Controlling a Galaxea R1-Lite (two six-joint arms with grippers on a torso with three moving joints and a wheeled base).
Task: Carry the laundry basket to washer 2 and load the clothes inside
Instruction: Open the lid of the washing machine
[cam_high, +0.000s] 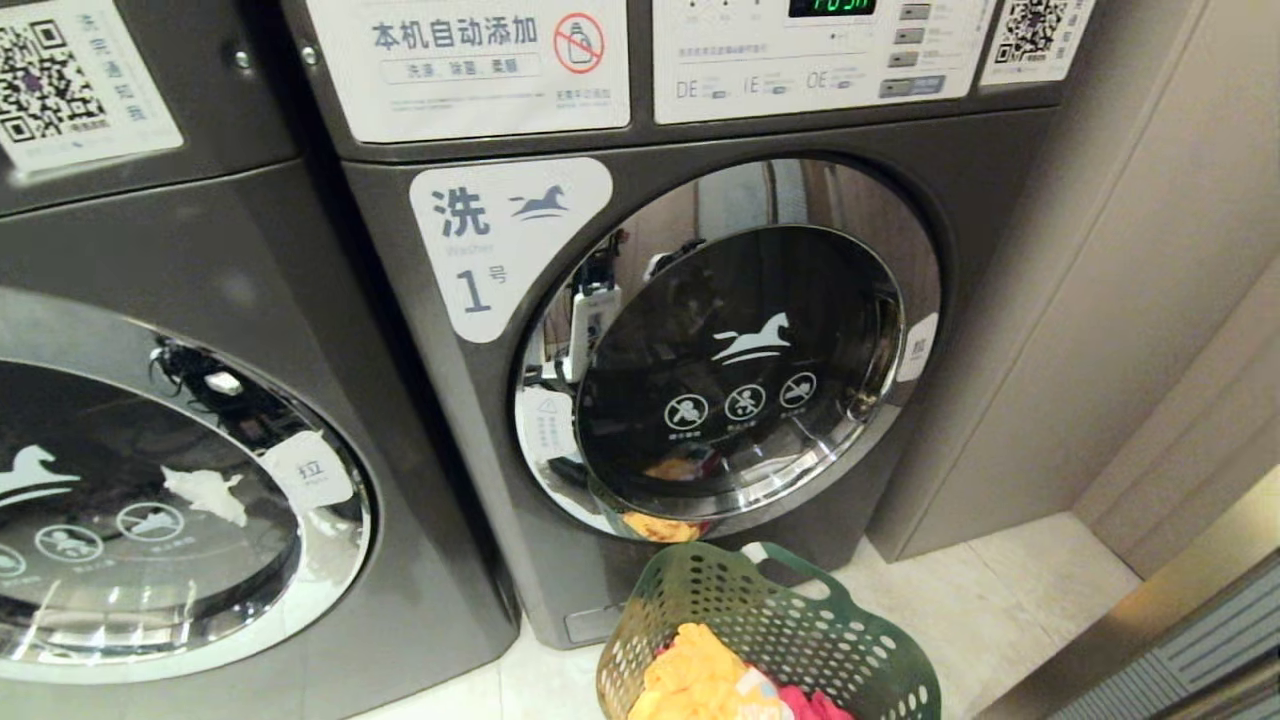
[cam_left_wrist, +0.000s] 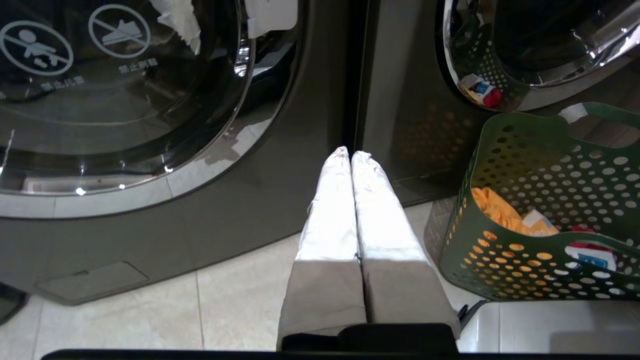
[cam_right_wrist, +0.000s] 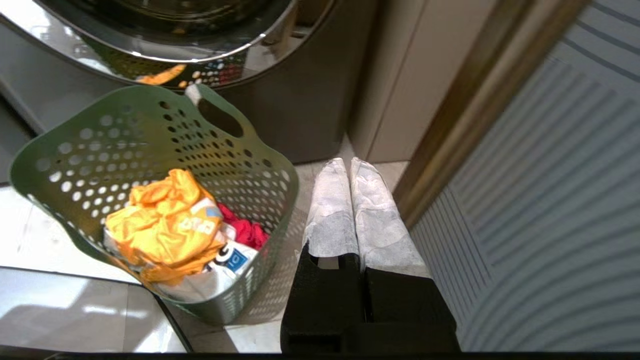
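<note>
Green laundry basket (cam_high: 800, 630) is standing on the tiled floor (cam_high: 1000, 600), just in front of the lower edge of the dark grey front-load washer labelled "1" (cam_high: 420, 420). Basket is sitting upright, one loop handle facing the washer door (cam_high: 730, 350). Clothes are lying inside it: a yellow garment (cam_high: 700, 680) on top, a red-magenta garment (cam_high: 815, 705) beside it, and, in the right wrist view, a white shirt with blue print (cam_right_wrist: 220, 270) underneath. Chrome rim of the round door is reflecting the basket and the yellow cloth. That door is sitting closed.

A second grey washer (cam_high: 150, 400) is standing to the left of washer "1", touching or nearly touching it side by side; its number label is not showing, so whether it is washer 2 cannot be told. Its round door (cam_high: 150, 500) is also sitting closed, with a white "拉" tag on the rim.

Left gripper (cam_left_wrist: 350, 152) is hanging low above the floor, pointing at the seam between the two machines, basket just beside it; its white-wrapped fingers (cam_left_wrist: 330, 210) are pressing together, holding nothing. Right gripper (cam_right_wrist: 348, 162) is hanging on the other side of the basket, near the beige wall panel (cam_right_wrist: 400, 75); its fingers (cam_right_wrist: 330, 210) are likewise closed and empty. Neither arm is showing in the head view.
</note>
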